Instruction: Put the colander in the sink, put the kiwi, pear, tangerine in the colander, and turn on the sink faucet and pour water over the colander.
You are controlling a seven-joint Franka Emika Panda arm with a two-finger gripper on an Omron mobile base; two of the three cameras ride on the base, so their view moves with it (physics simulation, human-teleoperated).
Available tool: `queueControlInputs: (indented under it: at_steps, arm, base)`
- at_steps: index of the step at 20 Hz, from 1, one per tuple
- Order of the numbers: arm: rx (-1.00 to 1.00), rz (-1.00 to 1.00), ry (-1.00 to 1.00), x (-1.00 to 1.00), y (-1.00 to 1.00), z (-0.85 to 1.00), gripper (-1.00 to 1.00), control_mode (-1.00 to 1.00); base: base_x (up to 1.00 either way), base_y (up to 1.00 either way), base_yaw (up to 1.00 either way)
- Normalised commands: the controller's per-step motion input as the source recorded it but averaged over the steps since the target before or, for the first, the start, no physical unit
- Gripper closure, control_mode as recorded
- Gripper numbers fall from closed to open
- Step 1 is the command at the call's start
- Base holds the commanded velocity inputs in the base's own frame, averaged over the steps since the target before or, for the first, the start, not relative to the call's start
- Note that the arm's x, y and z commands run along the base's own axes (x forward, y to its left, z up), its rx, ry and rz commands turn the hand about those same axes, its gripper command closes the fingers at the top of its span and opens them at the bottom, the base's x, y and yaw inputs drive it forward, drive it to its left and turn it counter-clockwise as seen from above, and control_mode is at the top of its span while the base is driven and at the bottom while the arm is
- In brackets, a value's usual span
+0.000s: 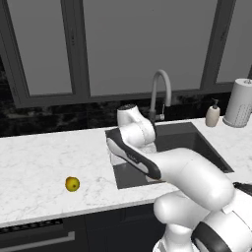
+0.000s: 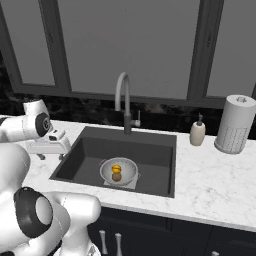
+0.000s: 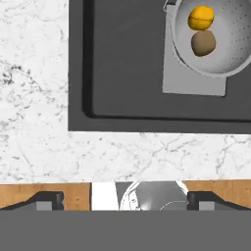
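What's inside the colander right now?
The colander in the sink holds the tangerine and the kiwi, side by side. The pear lies out on the counter.

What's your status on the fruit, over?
Claw open, empty, above the sink's front edge. Tangerine and kiwi in colander. Pear on counter left of sink. Path to it clear.

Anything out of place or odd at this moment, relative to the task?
One thing: the pear sits alone on the counter left of the sink, while the tangerine and kiwi already lie in the colander. Nothing looks spilled, tipped or damaged.
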Motion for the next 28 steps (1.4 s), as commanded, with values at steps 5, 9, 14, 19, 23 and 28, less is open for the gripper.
queueControlInputs:
  at_steps: [5,9,14,19,23,28]
  arm:
    - [0.1,0.28,-0.18,-0.3,0.71,0.06,-1.0,-1.0]
    - [0.23,0.11,-0.01,-0.12,0.7,0.05,-1.0,-1.0]
    - [0.27,0.03,0.0,-0.02,0.71,0.0,-1.0,-1.0]
    - [0.12,0.01,0.0,0.12,0.73,0.0,-1.0,-1.0]
    - [-0.04,-0.03,0.04,0.14,0.57,0.0,-1.0,-1.0]
    - [-0.11,-0.13,0.06,0.24,0.35,-0.09,-1.0,-1.0]
  base:
    - [0.0,0.0,0.0]
    - [0.0,0.0,0.0]
    - [0.0,0.0,0.0]
    - [0.0,0.0,0.0]
    - [0.0,0.0,0.0]
    - [0.0,0.0,0.0]
